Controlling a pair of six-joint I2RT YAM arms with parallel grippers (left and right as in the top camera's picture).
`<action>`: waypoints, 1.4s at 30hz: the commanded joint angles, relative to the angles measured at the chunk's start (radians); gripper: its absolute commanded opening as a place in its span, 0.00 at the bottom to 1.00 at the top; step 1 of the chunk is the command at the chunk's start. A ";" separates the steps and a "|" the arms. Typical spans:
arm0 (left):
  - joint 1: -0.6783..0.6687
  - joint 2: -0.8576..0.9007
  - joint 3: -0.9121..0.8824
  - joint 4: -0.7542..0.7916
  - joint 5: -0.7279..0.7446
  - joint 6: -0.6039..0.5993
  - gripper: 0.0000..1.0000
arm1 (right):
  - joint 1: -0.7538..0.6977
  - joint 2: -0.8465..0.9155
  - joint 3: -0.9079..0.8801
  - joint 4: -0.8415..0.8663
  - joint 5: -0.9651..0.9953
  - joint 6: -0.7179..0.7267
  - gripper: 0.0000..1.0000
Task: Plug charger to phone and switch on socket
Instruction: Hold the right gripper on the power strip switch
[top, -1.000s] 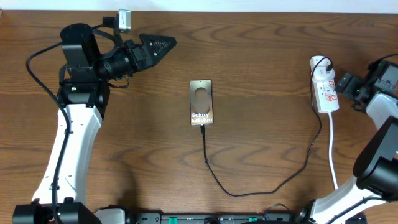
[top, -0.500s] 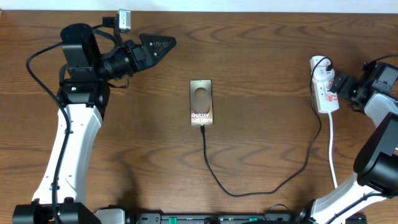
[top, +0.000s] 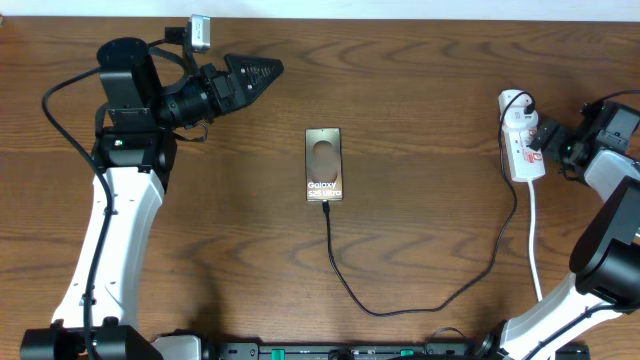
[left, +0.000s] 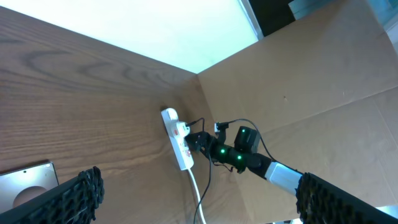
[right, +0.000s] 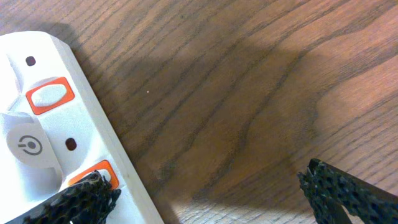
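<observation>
Just one phone (top: 324, 165), charger (top: 331, 245) and socket (top: 522, 150)

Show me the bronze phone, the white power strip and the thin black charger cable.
bronze rectangular phone (top: 324, 155): overhead view, on its dark oval mark.
narrow white power strip (top: 521, 150): overhead view, middle of its body.
thin black charger cable (top: 328, 225): overhead view, just below the phone.

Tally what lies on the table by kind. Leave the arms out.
phone: 1
charger cable: 1
power strip: 1
Total: 3
</observation>
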 joint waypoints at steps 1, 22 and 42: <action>0.003 -0.016 0.009 0.001 0.005 0.014 1.00 | 0.000 0.018 0.007 -0.006 -0.003 0.004 0.99; 0.003 -0.016 0.009 0.001 0.005 0.014 1.00 | 0.000 0.027 0.007 0.039 -0.048 0.005 0.99; 0.003 -0.016 0.009 0.001 0.005 0.014 1.00 | 0.007 0.028 0.007 0.007 -0.079 0.005 0.99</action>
